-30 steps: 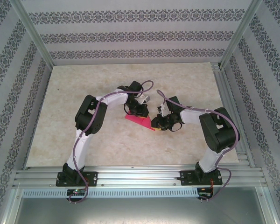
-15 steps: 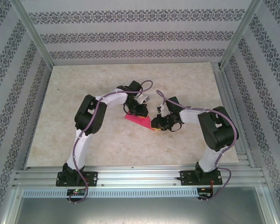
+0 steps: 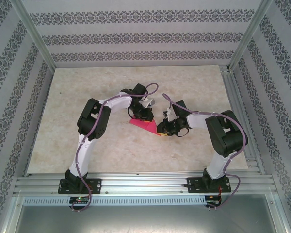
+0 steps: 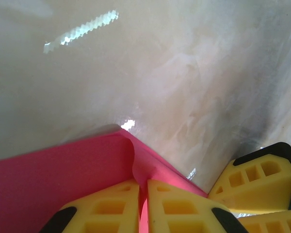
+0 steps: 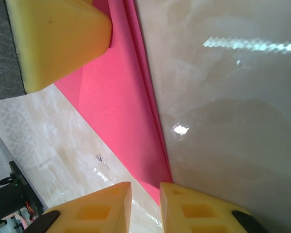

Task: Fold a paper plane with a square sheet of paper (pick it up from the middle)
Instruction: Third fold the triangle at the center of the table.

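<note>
We are pinching the paper (image 4: 58, 179) at its raised crease in the slightly open left gripper (image 4: 143, 189). It is lying on the table (image 3: 87, 97) between the arms. The right gripper (image 5: 145, 194) is sitting narrowly parted at its tip, and we cannot tell whether it grips. We should be keeping edges aligned, not tugging.

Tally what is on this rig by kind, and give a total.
pink folded paper: 1
pincers: 2 (left pincer, right pincer)
table: 1
Total: 4
</note>
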